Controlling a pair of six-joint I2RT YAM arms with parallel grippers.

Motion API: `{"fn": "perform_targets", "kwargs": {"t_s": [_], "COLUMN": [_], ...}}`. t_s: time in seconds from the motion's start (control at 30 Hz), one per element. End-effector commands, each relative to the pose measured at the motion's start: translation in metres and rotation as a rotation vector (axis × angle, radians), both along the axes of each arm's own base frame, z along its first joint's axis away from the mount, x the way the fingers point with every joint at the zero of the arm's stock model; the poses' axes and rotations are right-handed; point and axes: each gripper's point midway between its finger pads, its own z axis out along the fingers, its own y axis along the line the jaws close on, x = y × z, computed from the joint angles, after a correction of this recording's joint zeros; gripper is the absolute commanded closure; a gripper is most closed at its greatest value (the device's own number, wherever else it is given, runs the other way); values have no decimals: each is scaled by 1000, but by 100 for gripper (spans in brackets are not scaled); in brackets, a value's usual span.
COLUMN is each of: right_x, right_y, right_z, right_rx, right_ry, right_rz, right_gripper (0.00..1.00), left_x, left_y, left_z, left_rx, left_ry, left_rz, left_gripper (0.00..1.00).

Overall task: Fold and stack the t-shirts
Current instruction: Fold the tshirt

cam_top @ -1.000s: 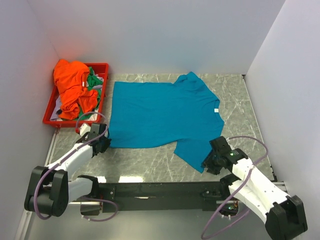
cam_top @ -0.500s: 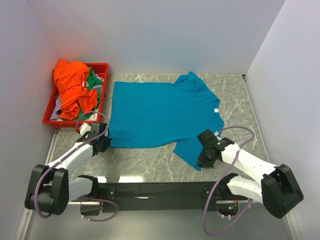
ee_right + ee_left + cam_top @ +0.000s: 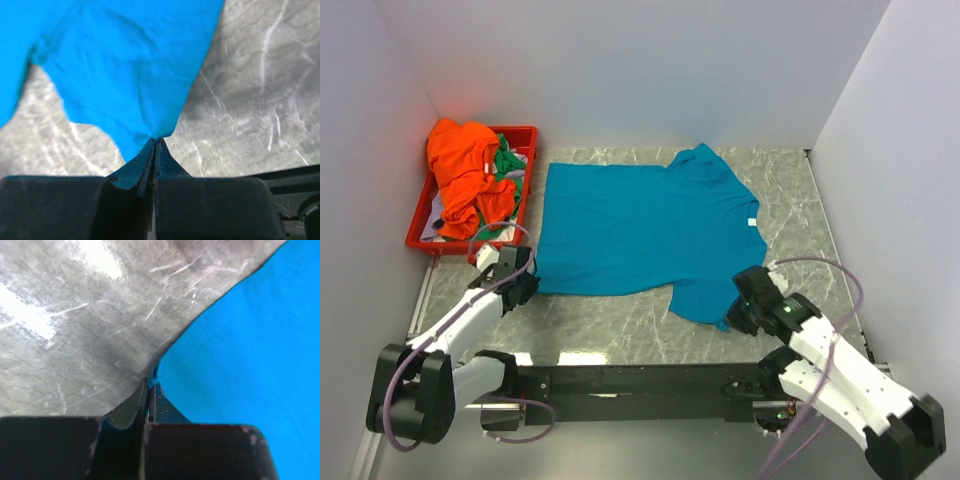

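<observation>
A teal-blue t-shirt [image 3: 640, 230] lies spread flat on the marble table, collar to the right. My left gripper [image 3: 527, 283] is shut on its near left hem corner, which the left wrist view shows pinched at the tips [image 3: 152, 377]. My right gripper [image 3: 738, 315] is shut on the tip of the near sleeve [image 3: 156, 136] and holds it a little off the table. The orange t-shirt [image 3: 465, 170] and the green t-shirt [image 3: 506, 166] lie crumpled in the red tray [image 3: 524, 132] at the back left.
White walls close in the table on the left, back and right. The black rail with the arm bases [image 3: 640, 380] runs along the near edge. Bare marble [image 3: 620, 320] lies between the shirt and the rail.
My right gripper swung left onto the near sleeve, closed on its tip and has now pulled it back right. The sleeve looks shorter. My left gripper has stayed put.
</observation>
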Motion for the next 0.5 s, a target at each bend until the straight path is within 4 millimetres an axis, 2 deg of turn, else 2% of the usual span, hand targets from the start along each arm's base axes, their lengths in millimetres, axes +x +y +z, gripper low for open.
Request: {"fn": "perform_targets", "kwargs": {"t_s": [0.0, 0.23, 0.33, 0.47], "right_x": [-8, -29, -33, -24], "right_y": [-14, -18, -21, -25], "right_z": [17, 28, 39, 63], "right_rx": [-10, 27, 37, 40], "right_ry": [-41, -39, -60, -144], "right_rz": [-48, -34, -29, -38], "right_gripper": [100, 100, 100, 100], "left_x": [7, -6, -8, -4], "left_y": [6, 8, 11, 9], "left_z": [23, 26, 35, 50], "left_rx": [41, 38, 43, 43], "left_ry": [-56, -54, -81, -130], "left_rz": [3, 8, 13, -13], "left_gripper": [99, 99, 99, 99]}}
